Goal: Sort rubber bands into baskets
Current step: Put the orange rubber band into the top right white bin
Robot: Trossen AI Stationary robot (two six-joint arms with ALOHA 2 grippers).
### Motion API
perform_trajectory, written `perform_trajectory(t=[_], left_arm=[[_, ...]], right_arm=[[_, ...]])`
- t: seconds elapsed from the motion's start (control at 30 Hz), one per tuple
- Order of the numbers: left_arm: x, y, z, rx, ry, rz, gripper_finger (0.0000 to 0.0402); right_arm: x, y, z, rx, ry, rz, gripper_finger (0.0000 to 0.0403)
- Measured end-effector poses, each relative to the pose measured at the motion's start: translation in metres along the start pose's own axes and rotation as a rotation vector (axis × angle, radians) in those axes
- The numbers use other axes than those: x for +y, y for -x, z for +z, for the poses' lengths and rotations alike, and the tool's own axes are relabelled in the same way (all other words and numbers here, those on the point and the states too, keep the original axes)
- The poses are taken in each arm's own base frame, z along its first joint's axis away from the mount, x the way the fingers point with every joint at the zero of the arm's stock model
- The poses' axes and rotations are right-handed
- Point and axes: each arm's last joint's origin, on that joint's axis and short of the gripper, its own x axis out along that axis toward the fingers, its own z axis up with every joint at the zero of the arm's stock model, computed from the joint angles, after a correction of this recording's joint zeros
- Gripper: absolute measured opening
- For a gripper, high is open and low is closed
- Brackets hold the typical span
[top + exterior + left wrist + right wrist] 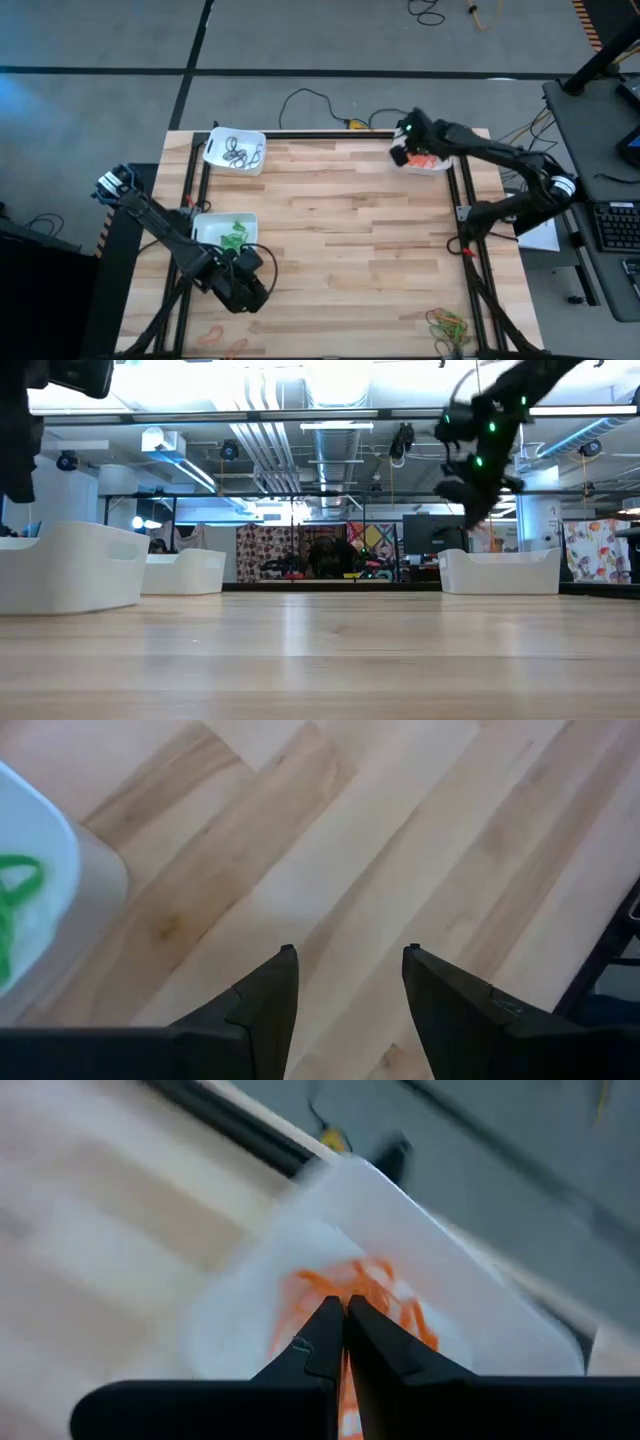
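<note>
right gripper [345,1312] hovering over far-right basket [437,163] holding orange rubber bands [372,1295], fingers pressed together, whether pinching anything cannot tell. left gripper [346,982] hanging over bare tabletop [350,240] just beside near-left basket [212,224] with green bands [234,235], fingers parted, gripping nothing. far-left basket [218,152] carrying dark bands [240,155]. loose bands lying at near edge: mixed pile [448,323] at right, orange ones [212,335] at left.

- A robotics lab or workshop in a large industrial hall, seen beyond the butcher-block table [320,660].
- Above the table: exposed ceiling pipes [262,445] and strip lights [215,415].
- Behind the table: patterned cloth hangings [275,550] and metal frames.
- Around the table: grey floor with loose cables [310,100]; to one side, a desk with a keyboard [617,225].
</note>
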Motion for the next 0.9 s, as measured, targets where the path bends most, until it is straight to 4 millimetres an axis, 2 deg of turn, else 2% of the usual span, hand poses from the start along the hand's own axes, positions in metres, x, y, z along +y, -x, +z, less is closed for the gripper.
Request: perform_trajectory(t=[0.13, 0.3, 0.4, 0.53, 0.67, 0.77, 0.9], left_arm=[[-0.002, 0.0, -0.003, 0.011, 0.008, -0.014, 0.0166], [-0.002, 0.001, -0.005, 0.022, 0.005, -0.018, 0.0166], [-0.002, 0.001, -0.006, 0.055, 0.005, -0.022, 0.0166], [-0.003, 0.001, -0.009, 0.121, 0.0, -0.03, 0.0166], [-0.004, 0.003, -0.015, 0.172, -0.005, -0.044, 0.0166], [-0.009, 0.003, -0.021, 0.225, 0.008, -0.092, 0.0166], [-0.026, -0.008, -0.04, 0.35, -0.017, -0.193, 0.0166]], right_arm=[[-0.024, -0.029, -0.007, 0.096, -0.177, -0.045, 0.001], [-0.03, -0.052, -0.007, 0.137, -0.209, -0.075, 0.0025], [-0.028, -0.063, -0.009, 0.176, -0.204, -0.061, 0.0054], [-0.025, -0.071, -0.012, 0.211, -0.195, -0.053, 0.0113], [-0.027, -0.059, -0.008, 0.156, -0.202, -0.065, 0.0166], [-0.028, -0.037, -0.002, 0.048, -0.204, -0.073, 0.0193], [-0.024, 0.0, 0.002, -0.093, -0.201, -0.02, 0.0209]])
